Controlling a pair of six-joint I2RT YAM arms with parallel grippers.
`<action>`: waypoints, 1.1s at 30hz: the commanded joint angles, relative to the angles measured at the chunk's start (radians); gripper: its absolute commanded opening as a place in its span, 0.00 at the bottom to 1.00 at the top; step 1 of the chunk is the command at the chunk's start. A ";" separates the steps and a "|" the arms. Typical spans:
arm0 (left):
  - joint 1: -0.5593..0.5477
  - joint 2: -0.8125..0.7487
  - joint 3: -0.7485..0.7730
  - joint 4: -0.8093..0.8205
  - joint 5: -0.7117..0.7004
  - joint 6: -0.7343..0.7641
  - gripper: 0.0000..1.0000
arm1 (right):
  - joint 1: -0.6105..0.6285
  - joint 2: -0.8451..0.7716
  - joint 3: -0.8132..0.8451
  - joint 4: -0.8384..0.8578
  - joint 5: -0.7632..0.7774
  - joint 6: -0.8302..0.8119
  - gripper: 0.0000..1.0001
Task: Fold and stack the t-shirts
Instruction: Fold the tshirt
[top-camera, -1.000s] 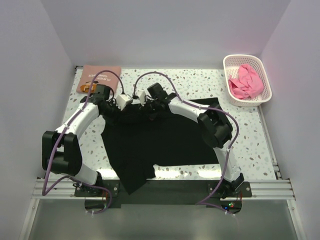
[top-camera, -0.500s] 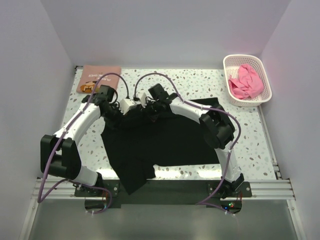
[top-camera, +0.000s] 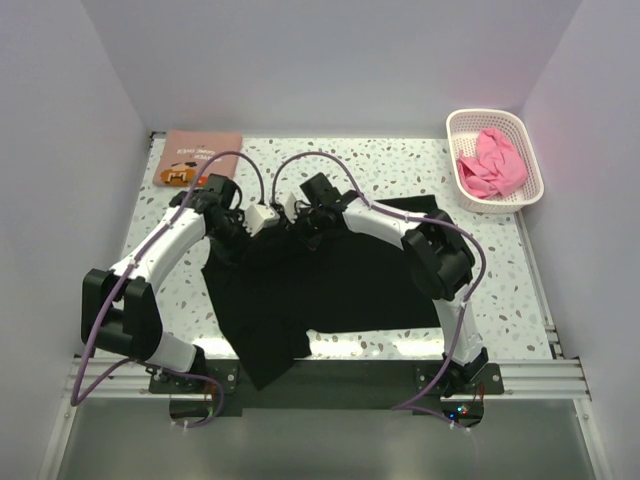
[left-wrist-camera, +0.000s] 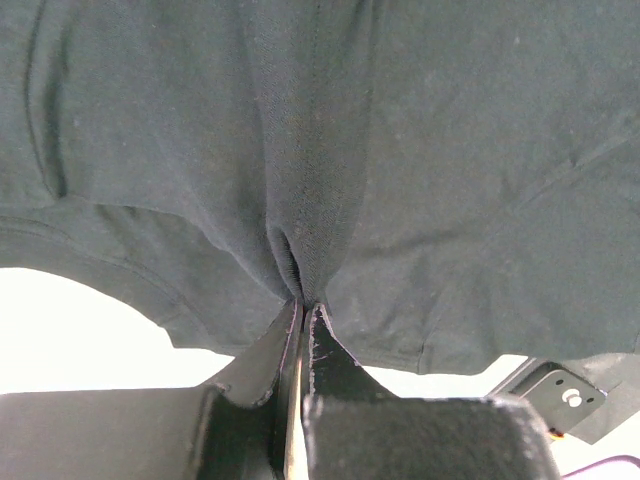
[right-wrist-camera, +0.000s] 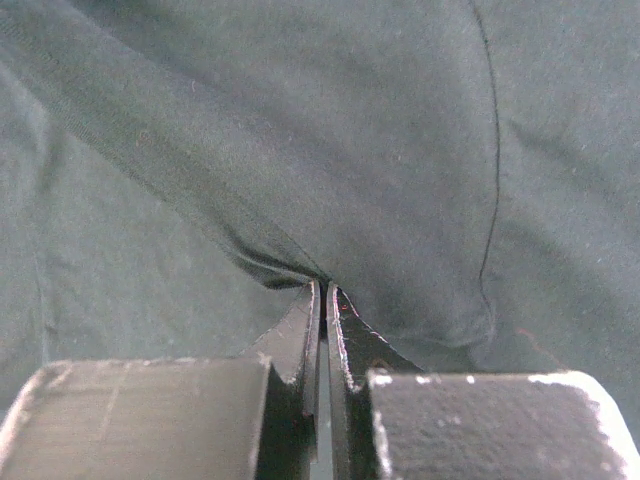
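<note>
The black t-shirt (top-camera: 330, 280) lies spread over the middle of the table, one part hanging toward the near edge. My left gripper (top-camera: 243, 232) is shut on a pinched fold of it at its far left edge; the cloth (left-wrist-camera: 300, 150) fills the left wrist view. My right gripper (top-camera: 305, 228) is shut on another fold of the same shirt just to the right; the cloth (right-wrist-camera: 330, 160) fills the right wrist view. The bright pink t-shirt (top-camera: 490, 165) lies crumpled in the basket. The salmon-pink printed t-shirt (top-camera: 200, 155) lies folded at the far left corner.
The white-and-pink lattice basket (top-camera: 528, 150) stands at the far right. Purple cables loop over both arms above the shirt's far edge. Speckled tabletop (top-camera: 500, 280) shows to the right of the black shirt. White walls close in the table on three sides.
Both grippers have moved a little toward the near side, drawing the shirt's far edge with them. The left arm's wrist has swung rightward.
</note>
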 joint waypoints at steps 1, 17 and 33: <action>-0.008 -0.006 -0.019 -0.053 -0.012 0.020 0.00 | -0.003 -0.075 -0.025 -0.014 -0.014 -0.029 0.00; -0.046 0.032 -0.098 -0.033 -0.020 -0.006 0.00 | 0.001 -0.092 -0.088 -0.025 -0.028 -0.059 0.00; 0.334 0.097 0.181 -0.030 0.366 -0.052 0.47 | -0.146 -0.172 0.095 -0.256 -0.101 -0.090 0.67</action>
